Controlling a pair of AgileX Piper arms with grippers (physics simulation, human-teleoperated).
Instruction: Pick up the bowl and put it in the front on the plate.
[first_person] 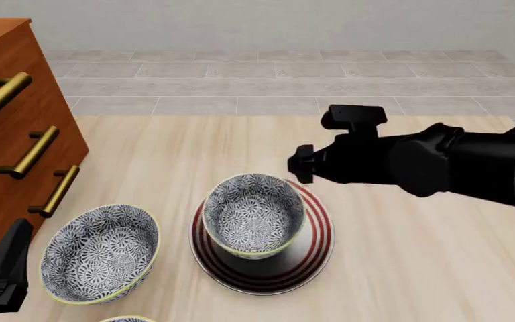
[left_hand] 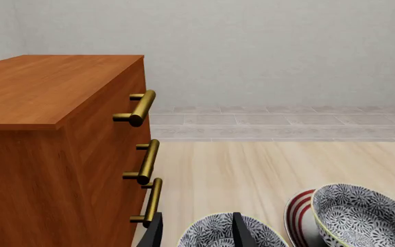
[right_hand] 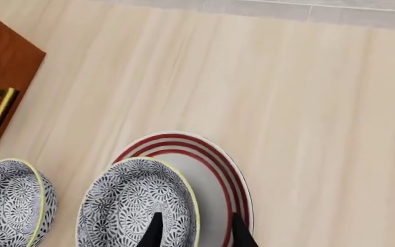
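Two grippers noted. Right gripper [right_hand: 194, 231]: fingers slightly apart, holding nothing, above the plate [first_person: 316, 245] at its 1 o'clock. Left gripper [left_hand: 197, 234]: narrow gap, empty. Bowl [first_person: 253, 215] sits on plate, toward 11 o'clock; placement looks done, release explains the hover.

In the front view the bowl [first_person: 253, 223] hides the middle of the plate [first_person: 316, 251]. The right pincer's [right_hand: 193, 229] finger bases run off the right wrist view's edge. A third bowl [first_person: 128, 318] shows only a sliver. The drawer chest [first_person: 7, 134] is cut off at the left.
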